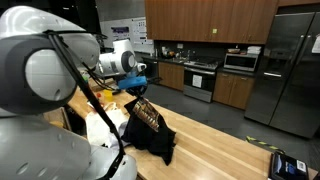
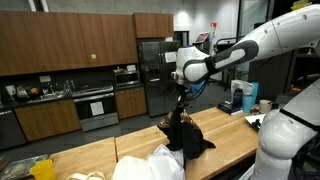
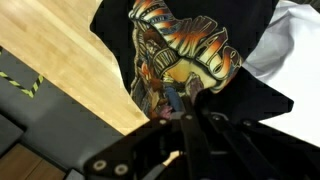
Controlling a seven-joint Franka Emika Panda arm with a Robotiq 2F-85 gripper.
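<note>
- And here's the end effector (image 2: 181, 108), up above the wooden surface (image 2: 90, 155), hanging straight down from the big white arm (image 2: 240, 55).
- Its fingers are pinched together on a black shirt (image 2: 190, 138). The top of the cloth is bunched up between them.
- The shirt drapes from that pinch toward 6 o'clock. Its lower folds pile on the surface in both exterior views.
- In the wrist view the end effector (image 3: 187, 105) comes in from 6 o'clock, and the fingertips meet on the fabric right at the bottom edge of the print.
- That print (image 3: 185, 55) is a colourful design of lettering and figures, sitting at 12 o'clock from the fingers with black cloth all around it.
- A white cloth (image 3: 295, 40) peeks out at 2 o'clock from the print, partly tucked beneath the shirt's edge.
- In an exterior view the same white cloth (image 2: 150, 165) lies at 8 o'clock from the shirt, touching it.
- Bare wood (image 3: 60, 60) shows at 9 o'clock from the shirt in the wrist view. Beyond the surface's edge there's a strip of yellow and black tape (image 3: 20, 85) on the dark floor.
- Behind it all is a kitchen, with a steel fridge (image 2: 152, 70) at 11 o'clock from the end effector and well apart from it.
</note>
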